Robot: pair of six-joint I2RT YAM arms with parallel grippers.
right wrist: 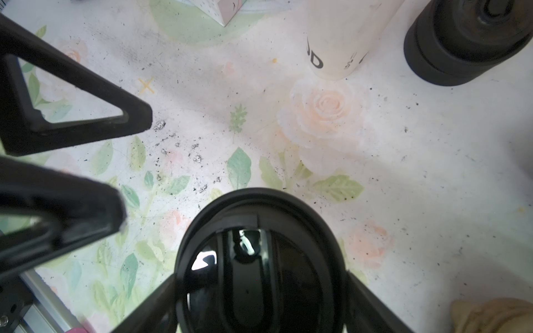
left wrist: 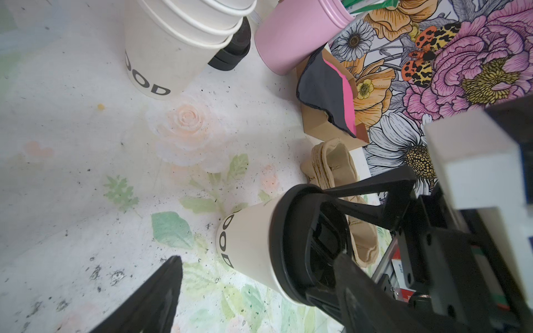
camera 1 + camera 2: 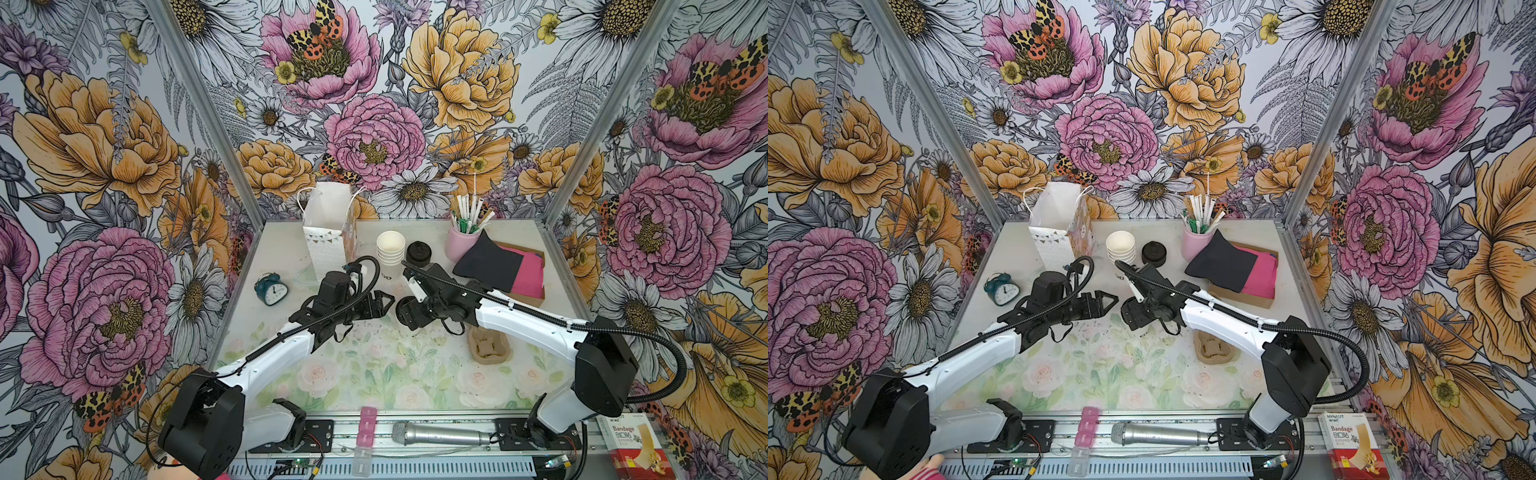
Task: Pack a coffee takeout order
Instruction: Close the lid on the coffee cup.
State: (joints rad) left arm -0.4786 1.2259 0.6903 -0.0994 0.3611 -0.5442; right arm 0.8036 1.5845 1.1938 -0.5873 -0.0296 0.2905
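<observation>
**Lidded cup near the centre of the surface, right gripper set about its lid**

The right gripper (image 1: 261,276) was seen with its fingers (image 1: 150,308) placed on either side of the black domed lid (image 1: 259,219). Whether the lid was pressed or merely flanked could not be told. The lid was seated on a small white paper cup (image 2: 251,239), which was stood near the centre of the floral table surface (image 3: 374,374). Just beside it, on the side of the left edge, the left gripper (image 3: 384,303) was held with its jaws spread and nothing between them, its tips pointed toward the cup without touching it.

Toward the back edge, a stack of white paper cups (image 3: 390,249) and a stack of black lids (image 3: 418,253) were found side by side. The black napkin (image 3: 488,262) was laid over a pink napkin (image 3: 528,274) in a cardboard tray (image 3: 528,297) near the back right corner, with the pink cup of straws (image 3: 463,243) just beside it. A white gift bag (image 3: 328,237) was stood open at the back edge, toward the left corner. A teal alarm clock (image 3: 271,289) was placed by the left edge. A pulp cup carrier (image 3: 488,349) was seen toward the right edge, partly covered by the right arm.
</observation>
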